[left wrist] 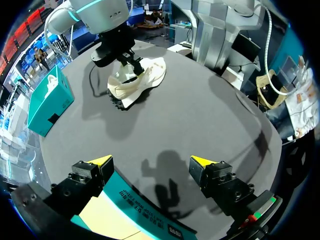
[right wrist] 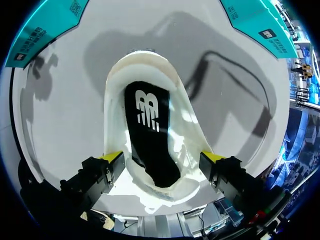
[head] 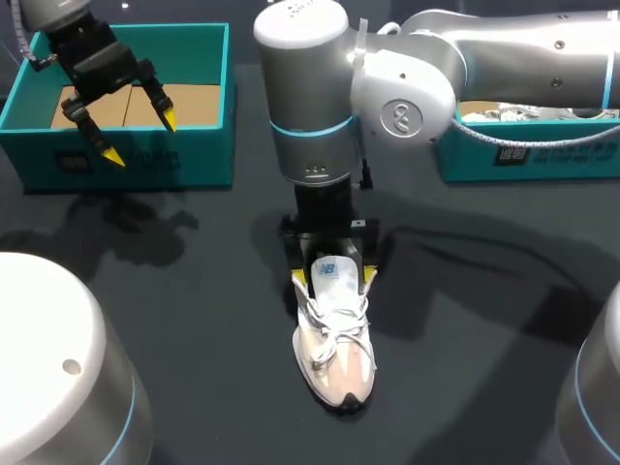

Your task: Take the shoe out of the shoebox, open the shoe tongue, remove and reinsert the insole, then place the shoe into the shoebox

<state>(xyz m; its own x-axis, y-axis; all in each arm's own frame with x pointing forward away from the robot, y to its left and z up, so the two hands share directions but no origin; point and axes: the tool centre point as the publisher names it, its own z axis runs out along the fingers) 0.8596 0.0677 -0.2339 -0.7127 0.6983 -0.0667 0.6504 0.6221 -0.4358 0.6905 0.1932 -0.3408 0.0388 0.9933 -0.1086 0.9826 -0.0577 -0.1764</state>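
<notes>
Shoe (head: 334, 349) stood near the tabletop's middle, toe toward the near edge, tongue raised, black insole (right wrist: 150, 135) lying inside. The right gripper (head: 334, 279) hung over its heel opening, claw wide, a finger at either flank. I'd say the insole step was in hand; next, one finger would need to dip inside and pinch that insole. The left gripper (head: 141, 139), also wide, hovered over the shoebox (head: 208, 155) at the far left corner.

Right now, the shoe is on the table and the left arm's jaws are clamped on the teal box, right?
No: the left arm's jaws stand open above the teal box, gripping nothing, as the left wrist view shows. The shoe is indeed on the table.
</notes>
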